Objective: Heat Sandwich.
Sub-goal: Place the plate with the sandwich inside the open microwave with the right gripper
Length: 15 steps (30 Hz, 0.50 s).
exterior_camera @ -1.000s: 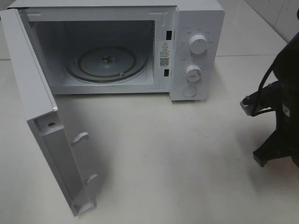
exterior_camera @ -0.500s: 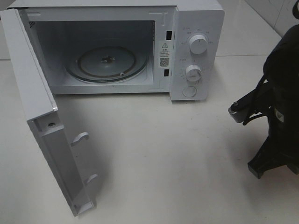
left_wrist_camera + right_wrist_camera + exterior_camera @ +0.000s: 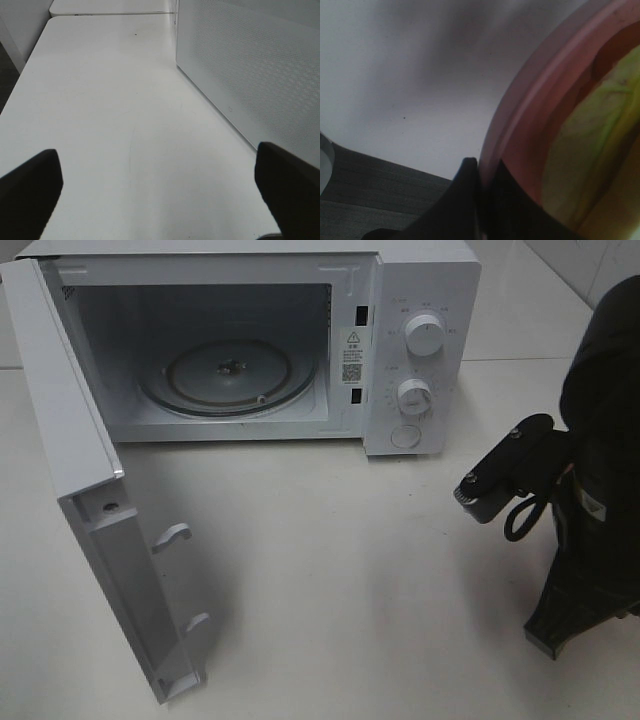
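Observation:
In the right wrist view my right gripper is shut on the rim of the round pink plate. On that plate lies the sandwich, of which only yellow-green filling and a reddish edge show, close up. In the exterior high view the right arm stands at the right edge, and it hides both plate and sandwich. My left gripper is open, its dark fingers spread wide over bare table, with nothing between them. It is out of the exterior high view.
The white microwave stands at the back with its door swung wide open to the left. Its glass turntable is bare. A perforated white panel runs beside the left gripper. Two knobs sit on the right panel.
The right arm has moved left, further into the exterior high view, with its wrist joint now nearer the table's middle. The microwave and its door have not moved.

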Motion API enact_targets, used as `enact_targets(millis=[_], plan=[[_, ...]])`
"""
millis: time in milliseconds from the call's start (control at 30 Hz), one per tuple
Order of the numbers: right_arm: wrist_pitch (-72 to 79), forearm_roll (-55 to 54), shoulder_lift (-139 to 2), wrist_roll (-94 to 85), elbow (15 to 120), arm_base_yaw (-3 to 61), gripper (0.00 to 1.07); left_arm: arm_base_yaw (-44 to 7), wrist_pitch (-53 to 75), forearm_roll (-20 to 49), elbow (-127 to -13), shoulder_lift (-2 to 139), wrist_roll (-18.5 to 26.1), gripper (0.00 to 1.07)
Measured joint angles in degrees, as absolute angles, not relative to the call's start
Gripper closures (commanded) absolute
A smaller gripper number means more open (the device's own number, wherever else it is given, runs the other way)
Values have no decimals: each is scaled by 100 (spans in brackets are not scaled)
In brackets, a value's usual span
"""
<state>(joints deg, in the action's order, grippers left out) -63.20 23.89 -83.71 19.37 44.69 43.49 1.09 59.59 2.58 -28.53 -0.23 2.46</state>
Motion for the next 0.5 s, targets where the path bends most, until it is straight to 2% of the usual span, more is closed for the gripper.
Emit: enact_targets(millis=[500], plan=[[-6366,2389,-7958,1054,4469,5185,106,109,5959,258,-2853,-23,246,5]])
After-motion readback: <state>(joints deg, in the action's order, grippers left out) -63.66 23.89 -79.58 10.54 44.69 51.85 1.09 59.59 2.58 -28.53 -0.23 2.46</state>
